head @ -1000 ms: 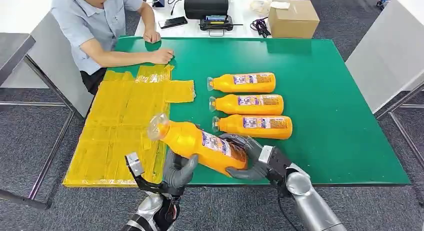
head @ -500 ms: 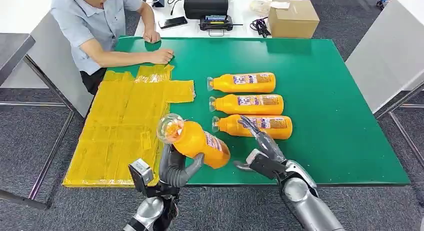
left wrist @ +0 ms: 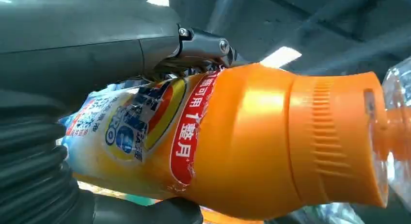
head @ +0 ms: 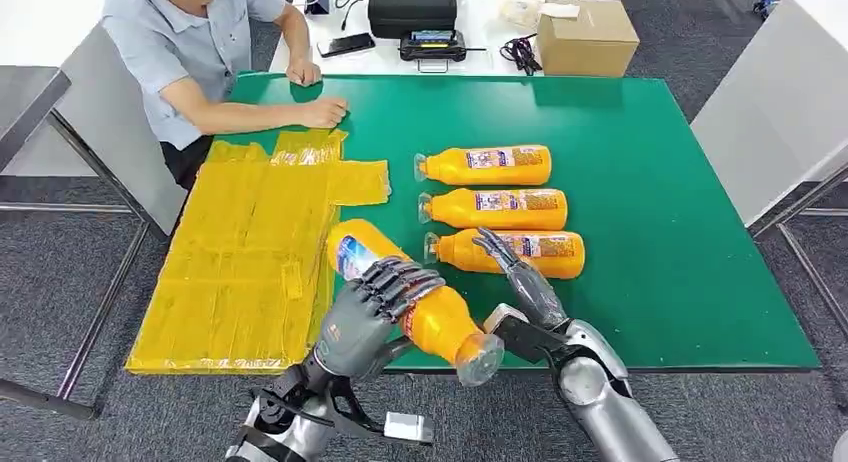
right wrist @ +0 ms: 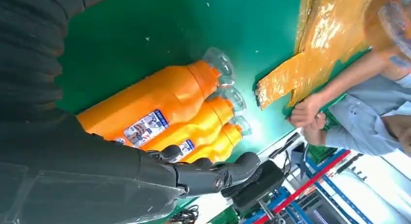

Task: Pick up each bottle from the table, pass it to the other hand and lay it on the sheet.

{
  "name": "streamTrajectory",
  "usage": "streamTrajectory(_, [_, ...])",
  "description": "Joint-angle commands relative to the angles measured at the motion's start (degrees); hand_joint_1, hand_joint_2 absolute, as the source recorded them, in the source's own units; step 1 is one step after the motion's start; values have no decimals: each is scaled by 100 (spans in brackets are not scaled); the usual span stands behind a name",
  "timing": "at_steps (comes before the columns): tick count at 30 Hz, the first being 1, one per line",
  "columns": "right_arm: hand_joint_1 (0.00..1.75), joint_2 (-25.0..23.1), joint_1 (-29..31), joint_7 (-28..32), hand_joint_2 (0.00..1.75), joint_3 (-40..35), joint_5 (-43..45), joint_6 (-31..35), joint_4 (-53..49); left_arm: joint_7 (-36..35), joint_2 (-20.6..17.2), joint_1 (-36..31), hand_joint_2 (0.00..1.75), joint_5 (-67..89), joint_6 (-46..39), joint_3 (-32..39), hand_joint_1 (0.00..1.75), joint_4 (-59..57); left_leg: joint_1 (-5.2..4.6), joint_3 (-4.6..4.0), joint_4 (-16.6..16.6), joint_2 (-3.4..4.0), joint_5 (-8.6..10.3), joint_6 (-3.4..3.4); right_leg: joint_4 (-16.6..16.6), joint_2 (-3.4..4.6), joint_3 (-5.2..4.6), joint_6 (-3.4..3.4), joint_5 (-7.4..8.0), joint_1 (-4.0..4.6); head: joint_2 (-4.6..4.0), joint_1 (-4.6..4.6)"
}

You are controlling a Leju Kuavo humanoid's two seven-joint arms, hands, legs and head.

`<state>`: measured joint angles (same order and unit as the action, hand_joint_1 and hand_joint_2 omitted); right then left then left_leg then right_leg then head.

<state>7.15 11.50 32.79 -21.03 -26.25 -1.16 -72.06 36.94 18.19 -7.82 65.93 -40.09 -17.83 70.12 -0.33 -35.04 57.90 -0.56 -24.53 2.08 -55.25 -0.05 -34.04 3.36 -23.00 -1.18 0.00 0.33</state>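
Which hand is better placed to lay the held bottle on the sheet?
Left. The left hand already grips the bottle and sits right beside the sheet. The right hand is open and empty, over the table near the three lying bottles, farther from the sheet.

Bright, even overhead light – soft shadows under the 3 bottles [head: 500, 210] on the green table [head: 650, 232]; glare on the yellow sheet [head: 240, 242] beside them.
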Motion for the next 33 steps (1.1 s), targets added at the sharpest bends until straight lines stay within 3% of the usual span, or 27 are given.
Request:
streamTrajectory(1, [0, -79, 270, 5, 175, -79, -5, 24, 360, -10, 90, -89, 175, -876, 9, 428, 168, -58, 6, 19, -2, 18, -8, -11, 2, 14, 14, -14, -3, 7, 0, 0])
streamTrajectory(5, [0, -79, 270, 5, 175, -79, -5, 24, 360, -10, 90, -89, 175, -876, 9, 428, 168, -58, 5, 13, -3, 13, -4, -7, 3, 11, 10, -8, -1, 4, 0, 0])
streamTrajectory(6, [0, -79, 327, 45, 175, -147, -129, 122, 426, -185, 181, -95, 175, -214, 9, 653, 175, -91, 7, 28, 1, 22, -14, -12, 1, 17, 24, -14, -8, 7, 0, -2])
streamTrajectory(8, [0, -70, 382, -9, 175, -258, -411, 324, 473, -973, 33, -269, 175, 923, 9, 621, 175, -373, 4, 10, -1, 10, -3, -7, 1, 7, 8, -8, -1, 4, 0, 0])
streamTrajectory(12, [0, -122, 353, -3, 175, -223, -399, 289, 437, -2647, -611, -1089, 175, 1228, 9, -298, 175, -1943, 4, 31, -8, 9, -3, -14, 4, 6, 28, -17, -3, 5, 0, 0])
streamTrajectory(16, [0, -251, 422, 40, 175, -172, -300, 136, 541, -3469, -817, -1829, 175, 1049, 175, -496, 175, -3159, 3, 25, -11, 2, 4, -13, 6, 0, 21, -15, 2, 4, 0, 0])
streamTrajectory(20, [0, -387, 526, 71, 175, -183, -254, 47, 681, -4196, -888, -2450, 175, 1312, 875, -518, 175, -4069, 6, 18, -5, 9, 7, -9, -1, 7, 14, -10, 3, 6, 0, 2])
streamTrajectory(21, [0, -414, 560, 74, 175, -178, -253, 19, 715, -4555, -906, -2649, 175, 1533, 1375, -617, 175, -4344, 11, 31, -6, 16, 2, -16, -1, 12, 26, -18, 0, 11, 0, 0])
streamTrajectory(25, [0, -466, 622, 72, 175, -158, -267, -50, 845, -5120, -1005, -2912, 175, 1808, 1774, -636, 175, -4685, 9, 25, -3, 15, 4, -12, -7, 12, 20, -14, 1, 8, 0, 2])
streamTrajectory(29, [0, -491, 593, 84, 175, -122, -279, -61, 876, -5156, -1053, -3031, 175, 1761, 1823, -423, 175, -4776, 8, 23, -4, 25, 5, -11, -7, 17, 16, -11, 3, 7, 0, 2])
streamTrajectory(31, [0, -510, 594, 92, 175, -117, -285, -68, 860, -5239, -1081, -3073, 175, 1887, 1924, -459, 162, -4791, 9, 25, -4, 19, 5, -13, -8, 15, 19, -14, 3, 8, 0, 2])
streamTrajectory(33, [0, -536, 621, 100, 175, -128, -293, -81, 896, -5336, -1089, -3139, 175, 2014, 2130, -522, 171, -4892, 10, 27, -1, 23, 3, -15, -11, 18, 19, -17, 1, 9, 0, 0])
